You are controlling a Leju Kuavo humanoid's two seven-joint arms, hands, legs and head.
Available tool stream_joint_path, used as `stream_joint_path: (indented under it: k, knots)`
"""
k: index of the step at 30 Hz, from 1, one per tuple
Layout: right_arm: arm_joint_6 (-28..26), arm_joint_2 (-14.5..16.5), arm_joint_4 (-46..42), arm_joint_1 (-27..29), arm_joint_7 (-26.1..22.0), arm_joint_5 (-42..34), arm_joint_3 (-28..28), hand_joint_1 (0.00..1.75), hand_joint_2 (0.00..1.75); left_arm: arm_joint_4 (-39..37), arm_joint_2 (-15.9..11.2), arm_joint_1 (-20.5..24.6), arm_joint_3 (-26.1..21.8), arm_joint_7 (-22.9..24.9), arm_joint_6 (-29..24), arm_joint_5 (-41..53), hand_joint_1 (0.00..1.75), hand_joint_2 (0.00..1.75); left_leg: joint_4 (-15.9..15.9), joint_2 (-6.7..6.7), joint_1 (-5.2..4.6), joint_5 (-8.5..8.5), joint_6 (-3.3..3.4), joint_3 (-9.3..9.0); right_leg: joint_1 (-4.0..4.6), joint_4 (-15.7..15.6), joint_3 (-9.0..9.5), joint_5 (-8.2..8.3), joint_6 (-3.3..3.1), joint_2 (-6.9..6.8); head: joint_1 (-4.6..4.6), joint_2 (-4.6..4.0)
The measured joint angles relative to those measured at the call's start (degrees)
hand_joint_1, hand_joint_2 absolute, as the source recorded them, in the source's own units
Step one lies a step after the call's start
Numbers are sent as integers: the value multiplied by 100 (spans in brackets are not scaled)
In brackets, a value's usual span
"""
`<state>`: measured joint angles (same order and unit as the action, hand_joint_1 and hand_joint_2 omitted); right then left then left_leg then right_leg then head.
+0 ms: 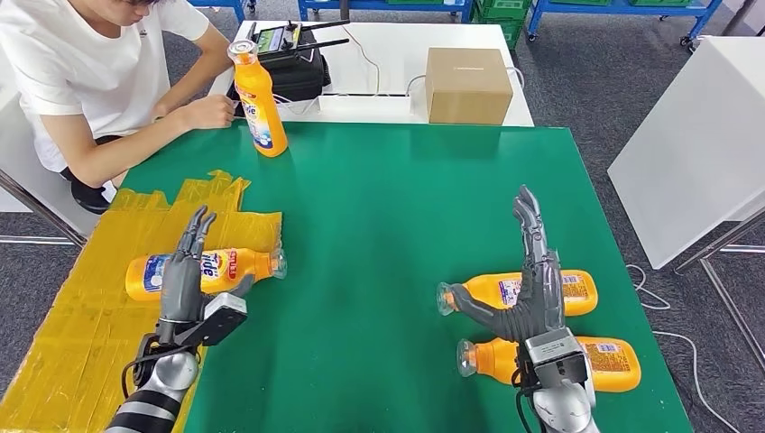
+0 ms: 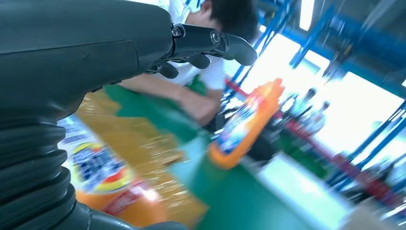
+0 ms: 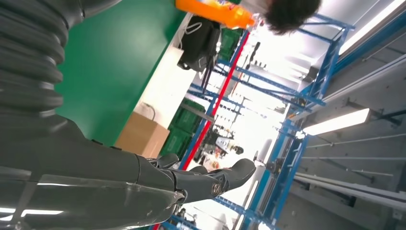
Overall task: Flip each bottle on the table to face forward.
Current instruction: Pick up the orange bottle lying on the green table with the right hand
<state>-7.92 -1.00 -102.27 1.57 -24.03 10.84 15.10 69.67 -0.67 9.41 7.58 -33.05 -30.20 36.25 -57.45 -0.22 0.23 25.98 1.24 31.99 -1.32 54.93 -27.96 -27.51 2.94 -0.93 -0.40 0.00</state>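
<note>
With both the left hand (image 1: 183, 287) and right hand (image 1: 534, 290) spread wide and holding nothing, the orange bottle (image 1: 204, 272) lying at eight o'clock looks smooth, rigid, probably slippery; grasp mid-body.

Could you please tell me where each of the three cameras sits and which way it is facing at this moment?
Head view: high on the body, looking down at the green table; left hand and right hand show.
Left wrist view: behind the left hand, looking across the table toward the upright bottle and the person.
Right wrist view: behind the right hand, facing the cardboard box and shelving.
Shared: all three views show the upright bottle.
</note>
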Motion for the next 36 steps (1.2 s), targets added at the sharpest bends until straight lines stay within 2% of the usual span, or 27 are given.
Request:
stream_joint_path:
  k: [7, 9, 12, 15, 17, 24, 29, 36]
  knots:
    - [-109, -5, 0, 36, 27, 119, 0, 0, 175, 856, 131, -239, -2, -164, 201, -417, 0, 175, 0, 0, 0, 0, 0, 2, 0, 0, -2, 0, 0, 0, 1, 0]
    - [-331, -43, 0, 38, 219, 696, 1, 0, 175, 1087, 171, -321, -11, -281, 740, -983, 0, 175, 0, 1, 0, 0, 0, 2, 1, 0, -2, 0, 0, 0, 0, 0]
    - [-515, -273, 17, 26, 764, 2154, 2, 0, 175, 1606, 284, -510, -17, -259, 1756, -2060, 0, 175, 0, -1, -1, 0, 0, 4, -1, 0, -1, 0, 0, 0, -1, 0]
    - [-315, -652, 102, -24, 1161, 3044, 0, 0, 175, 1951, 388, -640, -20, -187, 2127, -2422, 0, 175, -1, -4, -7, 0, 1, 7, -4, -1, -1, 1, 1, -2, 0, 0]
    - [-177, -919, 168, -71, 1256, 3314, -4, 0, 175, 2074, 442, -691, -27, -219, 2181, -2499, 0, 175, -2, -3, -10, 0, 1, 7, -6, -1, -1, 1, 2, -2, 0, 0]
    - [165, -1529, 326, -190, 1360, 3517, -8, 0, 175, 2221, 557, -739, -79, -310, 2273, -2656, 0, 175, -4, -3, -11, 0, 1, 5, -3, -2, -2, 3, 4, -2, -3, 0]
    - [568, -2091, 540, -343, 1397, 3402, -75, 0, 175, 2223, 622, -729, -109, -345, 2331, -2744, 0, 175, -4, -3, -11, 0, 2, 5, -4, -2, -1, 3, 4, -2, -1, 0]
    - [781, -2459, 888, -510, 1420, 3286, -238, 0, 175, 2223, 691, -705, -103, -375, 2369, -2806, 0, 175, -6, -2, -11, 0, 2, 6, -6, -2, -2, 4, 6, -1, -2, 0]
